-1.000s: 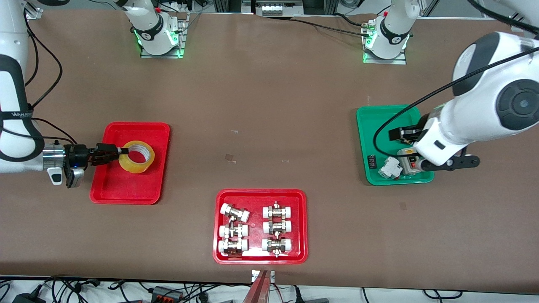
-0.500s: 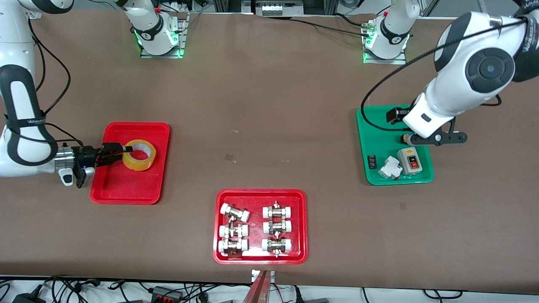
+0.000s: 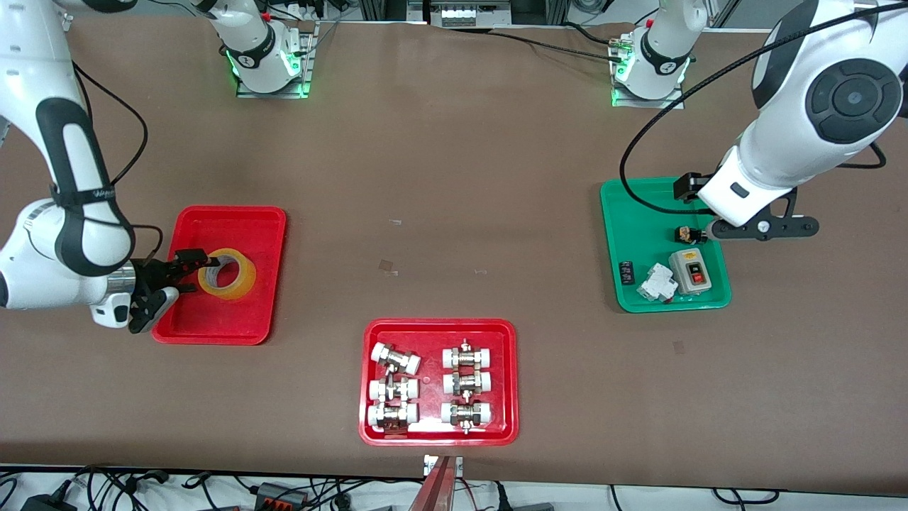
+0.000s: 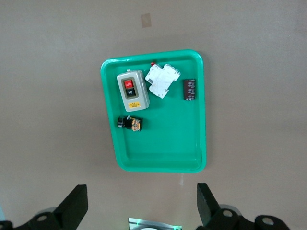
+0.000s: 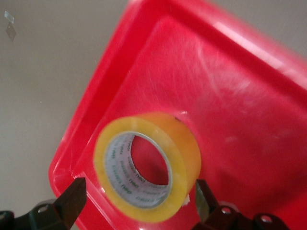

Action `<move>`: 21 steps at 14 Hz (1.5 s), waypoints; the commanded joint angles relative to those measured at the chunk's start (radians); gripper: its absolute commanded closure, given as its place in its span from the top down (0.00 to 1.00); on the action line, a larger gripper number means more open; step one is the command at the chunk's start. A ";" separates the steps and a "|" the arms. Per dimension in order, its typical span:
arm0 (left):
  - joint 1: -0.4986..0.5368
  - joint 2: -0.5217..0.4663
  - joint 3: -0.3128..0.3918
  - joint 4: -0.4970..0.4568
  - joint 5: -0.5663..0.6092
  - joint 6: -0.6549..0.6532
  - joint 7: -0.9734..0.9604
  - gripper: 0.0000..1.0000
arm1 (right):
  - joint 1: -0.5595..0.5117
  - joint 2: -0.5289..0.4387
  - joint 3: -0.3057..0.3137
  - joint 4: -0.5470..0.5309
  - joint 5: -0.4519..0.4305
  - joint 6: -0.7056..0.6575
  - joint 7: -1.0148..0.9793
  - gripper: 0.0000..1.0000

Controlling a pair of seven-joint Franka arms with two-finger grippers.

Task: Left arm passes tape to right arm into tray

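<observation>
The yellow tape (image 3: 228,274) rests in the plain red tray (image 3: 234,319) at the right arm's end of the table. My right gripper (image 3: 189,272) is low at the tray's rim, beside the roll. In the right wrist view the tape (image 5: 188,154) lies on the tray (image 5: 230,96) between the gripper's (image 5: 136,197) spread fingers, with a gap on each side. My left gripper (image 3: 687,187) is open and empty, high over the green tray (image 3: 628,206); in the left wrist view the gripper (image 4: 141,206) holds nothing.
The green tray (image 4: 158,153) holds a grey switch box (image 4: 133,91), a white breaker (image 4: 162,80) and small dark parts. A red tray with white-capped metal fittings (image 3: 438,382) stands near the front camera at mid-table.
My right gripper opened over the red tray and let go of the tape. My left arm swung from over the green tray's nearer part up toward its base.
</observation>
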 commanded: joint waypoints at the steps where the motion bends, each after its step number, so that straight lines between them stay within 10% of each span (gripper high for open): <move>1: -0.005 0.020 -0.006 0.013 0.023 0.018 0.034 1.00 | 0.070 -0.150 -0.001 -0.032 -0.136 0.005 0.151 1.00; 4: 0.047 -0.084 -0.004 -0.141 -0.035 0.129 0.032 1.00 | 0.135 -0.311 -0.001 -0.067 -0.213 -0.056 0.408 1.00; 13: 0.071 -0.077 -0.006 -0.005 -0.101 0.063 0.081 1.00 | 0.212 -0.680 0.008 -0.224 -0.215 -0.167 0.915 1.00; 21: 0.085 -0.070 -0.006 0.034 -0.190 0.089 -0.026 1.00 | 0.213 -0.639 0.006 -0.057 -0.269 -0.173 0.941 1.00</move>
